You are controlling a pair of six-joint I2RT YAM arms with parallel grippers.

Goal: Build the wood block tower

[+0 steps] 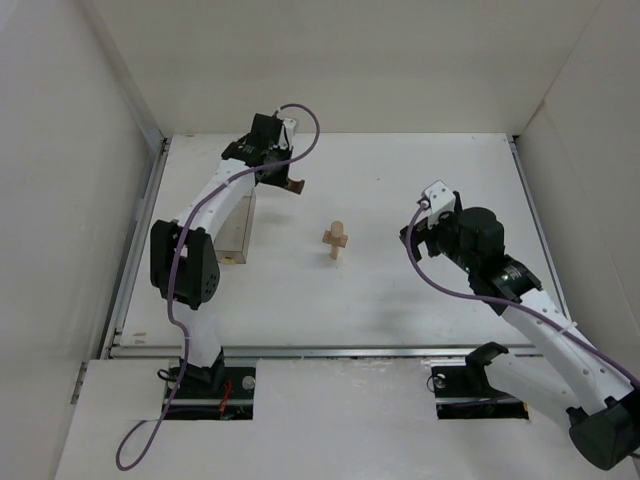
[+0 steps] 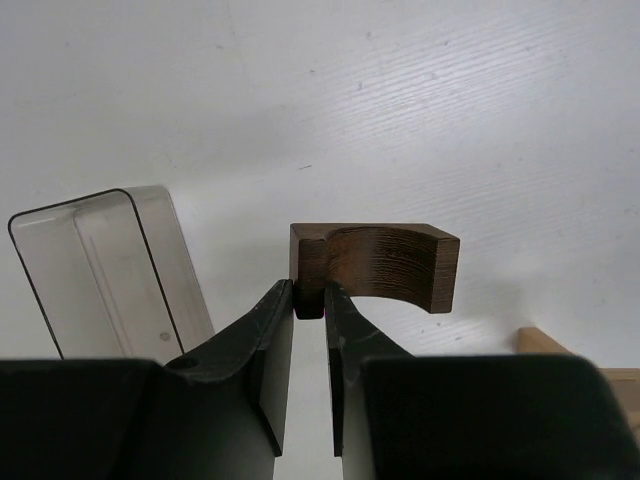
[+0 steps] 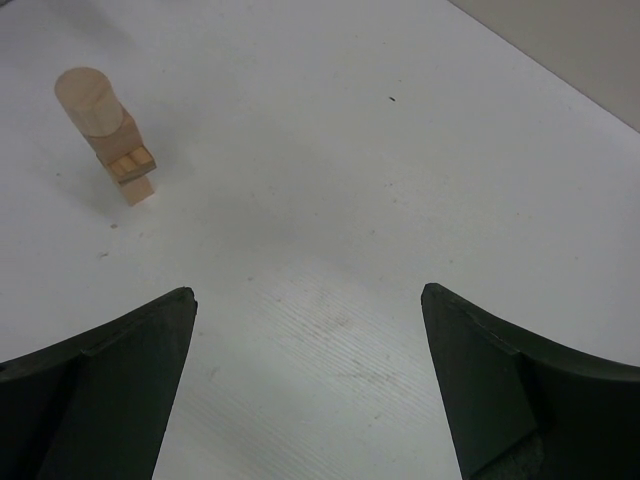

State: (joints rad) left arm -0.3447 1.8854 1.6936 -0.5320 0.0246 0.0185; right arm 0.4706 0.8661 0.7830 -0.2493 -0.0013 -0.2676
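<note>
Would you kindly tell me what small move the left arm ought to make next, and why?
Probably a short move to the right. The left pincer is shut on one leg of the dark arch block, and the tan post and crosspiece stand apart to its right, so the arch, already clear of the table, can travel there.

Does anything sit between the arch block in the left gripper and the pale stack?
Nothing visible. Bare table separates the arch block from the pale stack; the clear box lies aside, partly under the left arm.
</note>
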